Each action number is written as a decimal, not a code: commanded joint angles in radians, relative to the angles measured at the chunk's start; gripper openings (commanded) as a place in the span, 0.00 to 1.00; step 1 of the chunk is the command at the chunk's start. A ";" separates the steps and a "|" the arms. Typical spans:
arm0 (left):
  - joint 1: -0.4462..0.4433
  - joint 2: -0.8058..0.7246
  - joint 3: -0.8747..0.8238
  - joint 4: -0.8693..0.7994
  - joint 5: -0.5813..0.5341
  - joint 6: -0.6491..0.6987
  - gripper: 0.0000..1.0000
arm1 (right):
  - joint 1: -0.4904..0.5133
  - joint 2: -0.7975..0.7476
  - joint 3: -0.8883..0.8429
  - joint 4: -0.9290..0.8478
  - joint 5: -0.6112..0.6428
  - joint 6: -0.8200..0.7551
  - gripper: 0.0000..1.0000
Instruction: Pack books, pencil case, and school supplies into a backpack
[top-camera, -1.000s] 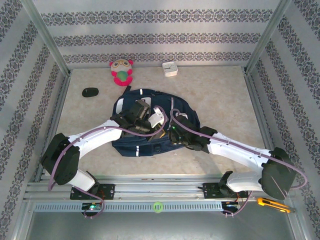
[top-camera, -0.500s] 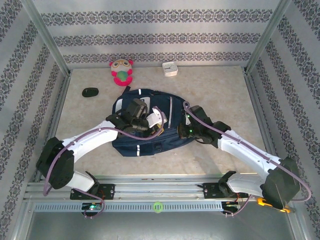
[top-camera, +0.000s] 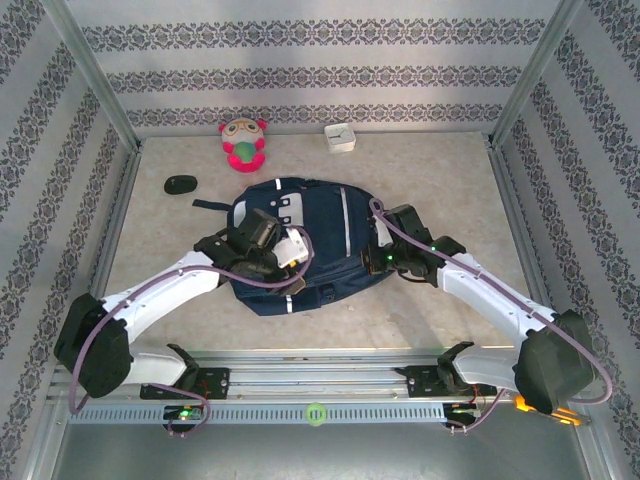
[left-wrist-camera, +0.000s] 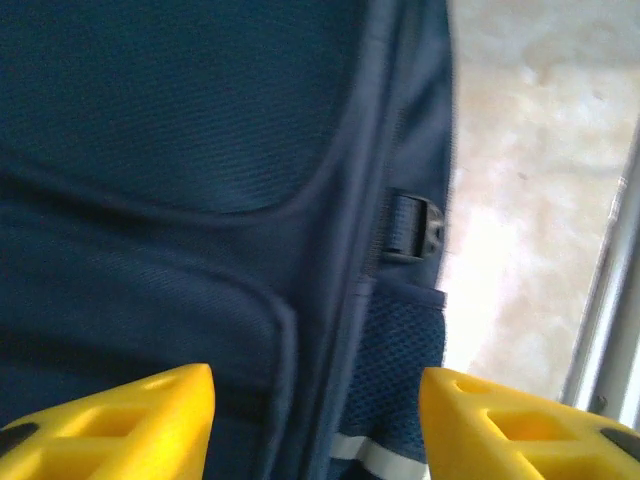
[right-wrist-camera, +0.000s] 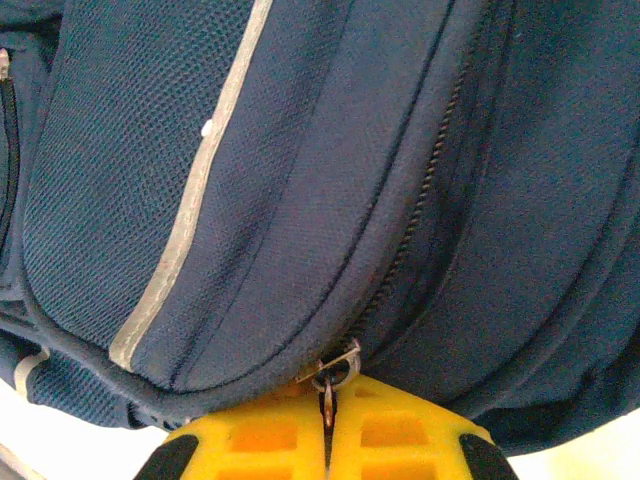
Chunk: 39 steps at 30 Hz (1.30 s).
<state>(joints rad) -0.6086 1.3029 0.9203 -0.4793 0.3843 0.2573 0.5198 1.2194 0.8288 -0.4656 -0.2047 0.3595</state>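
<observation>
The backpack (top-camera: 325, 225) lies flat in the middle of the table (top-camera: 440, 190). Its long axis runs roughly 9 to 3 o'clock in the overhead view, with the white-grey patch toward 12. The right claw (top-camera: 377, 257) sits at the bag's 3 o'clock edge. In the right wrist view that claw (right-wrist-camera: 328, 440) has its yellow fingers pressed together, clamped on the small metal zipper pull (right-wrist-camera: 330, 385). From the pull, the zipper track (right-wrist-camera: 420, 200) climbs away from the claw toward 1 o'clock as a fine dark line of teeth that look meshed along the visible stretch. The next move turns on this relation: the pull hangs straight toward the claw at 6 o'clock while the track curves off around the bag's bulge, so any drag should probably follow that curve rather than tug squarely outward. The right arm is plainly the one placed for it. The left claw (top-camera: 290, 258) hovers over the bag's 8 o'clock part, and in the left wrist view it (left-wrist-camera: 315, 410) has its fingers well apart with nothing between them. It is poised above the fabric and could press the bag down as an anchor. The bag's shell is a soft, tightly woven navy mesh, rounded and puffed at the panel, with piped seams and a pale reflective stripe (right-wrist-camera: 195, 190). A black plastic buckle (left-wrist-camera: 412, 225) sits above a coarser net side pocket (left-wrist-camera: 400, 340). Limp cloth like this is likely to bunch ahead of the slider unless it is held taut.
</observation>
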 joint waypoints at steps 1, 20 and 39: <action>0.028 -0.077 0.001 -0.010 -0.185 -0.388 0.58 | 0.029 -0.021 -0.024 0.018 -0.047 0.007 0.00; 0.091 -0.484 -0.434 -0.084 -0.371 -1.469 0.61 | 0.131 -0.064 -0.045 0.030 -0.009 0.070 0.00; 0.238 -0.393 -0.529 0.192 -0.322 -1.362 0.00 | 0.175 -0.064 -0.024 -0.019 -0.071 0.067 0.00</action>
<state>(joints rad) -0.4290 0.9379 0.3901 -0.2714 0.0418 -1.2255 0.6659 1.1740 0.7822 -0.4423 -0.2256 0.4412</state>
